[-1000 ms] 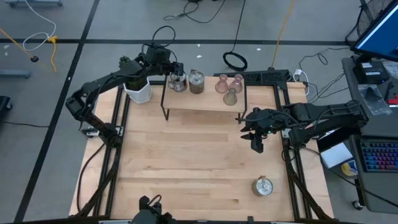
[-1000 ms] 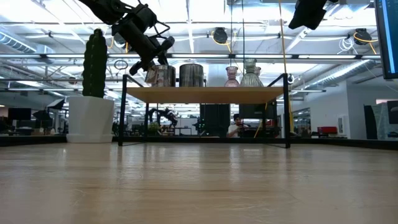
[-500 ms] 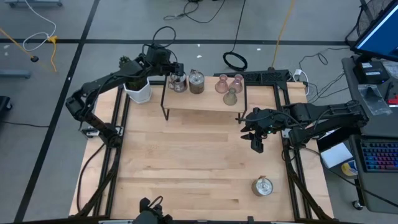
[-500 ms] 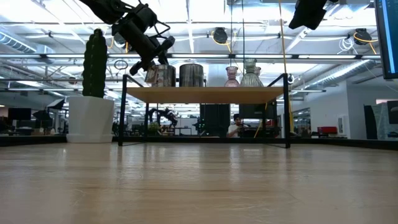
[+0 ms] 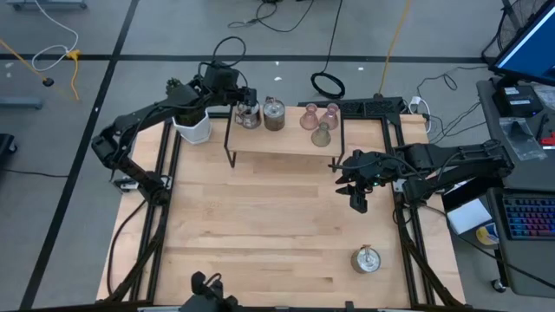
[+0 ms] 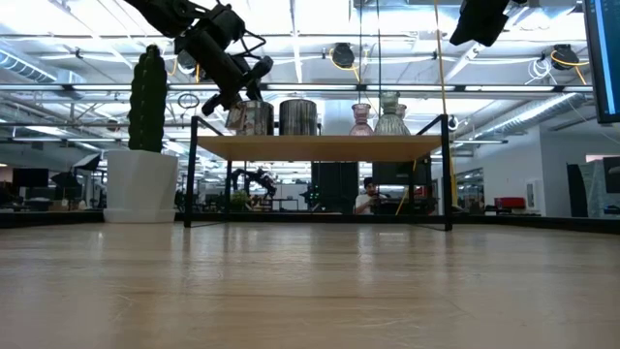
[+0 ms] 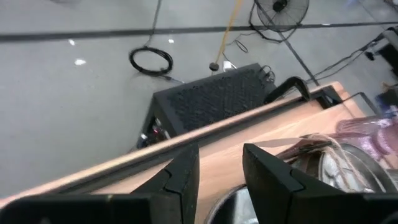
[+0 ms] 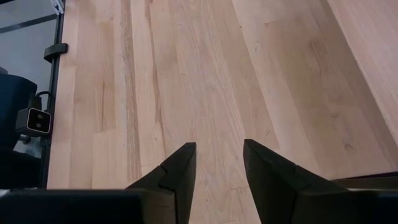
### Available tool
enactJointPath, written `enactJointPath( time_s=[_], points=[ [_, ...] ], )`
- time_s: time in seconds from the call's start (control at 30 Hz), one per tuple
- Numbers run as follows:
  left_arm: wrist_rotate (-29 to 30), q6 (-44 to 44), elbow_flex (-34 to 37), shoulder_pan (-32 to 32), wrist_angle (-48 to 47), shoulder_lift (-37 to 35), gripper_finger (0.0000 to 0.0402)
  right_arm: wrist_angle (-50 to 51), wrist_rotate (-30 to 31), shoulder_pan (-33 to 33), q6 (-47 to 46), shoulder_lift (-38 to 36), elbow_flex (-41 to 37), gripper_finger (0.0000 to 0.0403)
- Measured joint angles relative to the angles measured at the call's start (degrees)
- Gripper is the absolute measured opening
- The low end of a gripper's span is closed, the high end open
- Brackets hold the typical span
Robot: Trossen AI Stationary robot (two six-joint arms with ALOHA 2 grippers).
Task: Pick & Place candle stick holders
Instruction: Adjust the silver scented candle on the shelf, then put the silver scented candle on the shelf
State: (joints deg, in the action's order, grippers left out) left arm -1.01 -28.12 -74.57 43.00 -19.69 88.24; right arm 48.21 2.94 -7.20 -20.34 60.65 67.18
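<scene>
**Left gripper poised at shelf-end metal holder**

The left gripper (image 5: pixel 246 107), jaws spread, is held over the silver holder (image 5: pixel 250 116) at the shelf's (image 5: pixel 286 143) nine o'clock end. Rigid, slippery metal is judged; a grasp across the body is advised. The right gripper (image 5: pixel 359 201), spread, idles above the bench (image 5: pixel 260 225).

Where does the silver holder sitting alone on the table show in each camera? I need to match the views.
High view: the lone silver holder sits on the table near its right front corner, away from the raised shelf.
Low view: not in it.
Left wrist view: not in it.
Right wrist view: not in it; only bare tabletop.
Shared landmark: the raised shelf, also in the low view.
</scene>
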Motion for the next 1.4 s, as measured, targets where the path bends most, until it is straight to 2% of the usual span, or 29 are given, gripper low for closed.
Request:
enactJointPath(
  time_s=[0.2,0.33,0.47,0.6,0.73,0.93,1.1,1.3,1.4],
  points=[
    [6.44,2.87,-0.01,-0.01,7.14,-4.68,0.0122,0.01,-0.03,0.0,-0.01,0.02,0.0,0.0125],
    [7.69,2.94,0.07,-0.79,7.1,-8.3,0.0122,0.04,-0.17,0.0,0.0,0.02,0.0,0.0125],
    [6.79,3.55,0.07,-4.72,7.44,-12.63,0.0122,0.85,-0.17,0.0,0.02,0.0,0.0,0.0125],
    [7.14,6.21,0.05,-11.97,7.52,-15.31,0.0122,3.84,-0.47,-0.01,0.0,0.01,0.0,0.0125],
    [6.76,8.15,0.04,-19.56,7.03,-16.87,0.0122,8.5,-5.73,0.0,-0.28,0.0,0.0,0.0125],
    [5.98,9.48,0.06,-30.31,-0.9,-17.1,0.0122,14.61,-17.72,-0.43,-3.18,-0.24,0.0,0.0125],
    [13.96,5.94,2.47,-40.26,-1.25,-15.97,0.0122,17.89,-21.29,-3.75,-6.14,-1.69,0.0,0.0125],
    [24.98,-0.21,4.7,-50.83,0.52,-13.84,0.0122,22.45,-20.94,-9.54,-13.27,-4.66,0.0,0.0125],
    [28.02,-2.74,4.61,-54.71,3.53,-10.87,0.0122,23.21,-19.57,-12.58,-17.51,-6.1,0.0,0.0125]
  ],
)
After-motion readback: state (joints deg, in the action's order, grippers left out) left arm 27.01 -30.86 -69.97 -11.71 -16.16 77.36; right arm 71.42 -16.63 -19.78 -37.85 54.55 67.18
